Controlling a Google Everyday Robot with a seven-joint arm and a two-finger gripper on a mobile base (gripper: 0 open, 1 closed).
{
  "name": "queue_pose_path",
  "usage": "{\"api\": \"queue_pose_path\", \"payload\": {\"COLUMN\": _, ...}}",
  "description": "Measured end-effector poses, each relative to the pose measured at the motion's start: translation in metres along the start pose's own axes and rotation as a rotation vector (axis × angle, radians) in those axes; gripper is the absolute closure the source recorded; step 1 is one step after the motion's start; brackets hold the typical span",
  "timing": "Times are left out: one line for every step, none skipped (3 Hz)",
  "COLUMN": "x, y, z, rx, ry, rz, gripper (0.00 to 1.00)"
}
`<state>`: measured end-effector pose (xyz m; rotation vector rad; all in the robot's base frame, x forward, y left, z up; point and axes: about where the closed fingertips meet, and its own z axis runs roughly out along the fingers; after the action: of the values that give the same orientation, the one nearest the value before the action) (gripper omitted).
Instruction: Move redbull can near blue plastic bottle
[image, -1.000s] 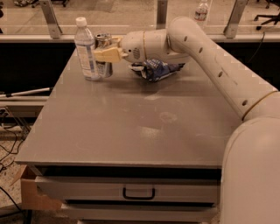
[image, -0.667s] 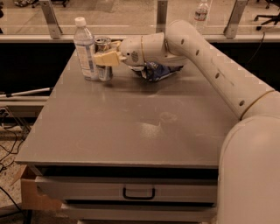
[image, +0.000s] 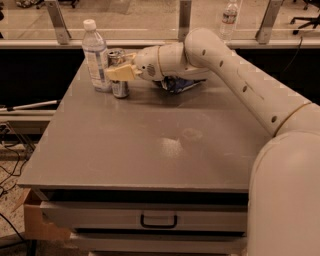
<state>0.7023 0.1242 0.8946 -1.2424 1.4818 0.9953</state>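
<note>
The redbull can (image: 118, 86) stands upright on the grey table (image: 150, 145) at the far left, right beside the blue plastic bottle (image: 95, 56), a clear bottle with a white cap. My gripper (image: 119, 72) reaches in from the right, and its tan fingers (image: 120, 74) are around the can's middle. The can's shiny top shows above the fingers. The can's base looks to rest on the table.
A dark blue foil snack bag (image: 178, 84) lies behind my wrist at the table's far middle. Another clear bottle (image: 229, 16) stands on the floor beyond the rail. A drawer with a handle (image: 158, 220) is under the table's front edge.
The gripper and the can have shifted slightly down. The bottle has shifted slightly left, and the snack bag's right end has sunk a little.
</note>
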Motion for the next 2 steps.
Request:
{"api": "queue_pose_path", "payload": {"x": 0.0034, "y": -0.0014, "z": -0.0009, "rx": 0.016, "ry": 0.012, "rz": -0.007, "gripper": 0.53}}
{"api": "queue_pose_path", "payload": {"x": 0.0051, "y": -0.0021, "z": -0.0018, "rx": 0.023, "ry": 0.019, "rz": -0.009, "gripper": 0.13}}
